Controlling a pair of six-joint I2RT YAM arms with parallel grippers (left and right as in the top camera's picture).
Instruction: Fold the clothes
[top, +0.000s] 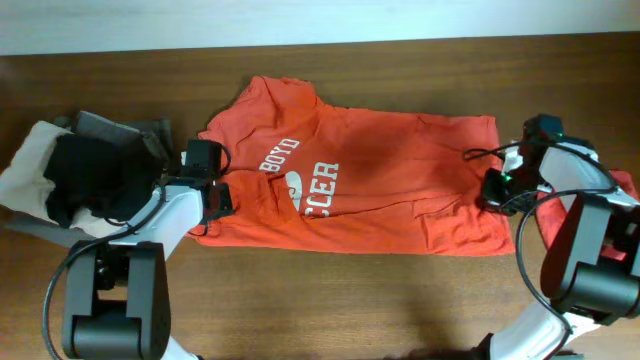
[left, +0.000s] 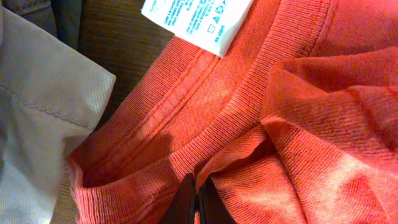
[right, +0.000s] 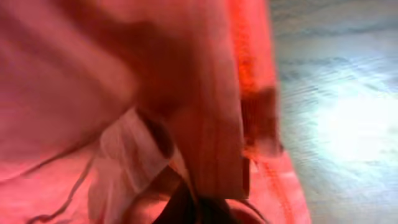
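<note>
Left gripper (left: 196, 200): jaws pressed together, pinching the T-shirt (top: 390, 165) at its collar ribbing.
Right gripper (right: 198, 210): jaws nipped onto the T-shirt hem; view blurred.
Care label (left: 198, 18): beyond the left jaws.

The wooden table (top: 400, 310) carries an orange T-shirt (top: 380, 190); a beige, black and grey pile (top: 70, 175) lies left of it, red cloth (top: 627, 186) right.
</note>
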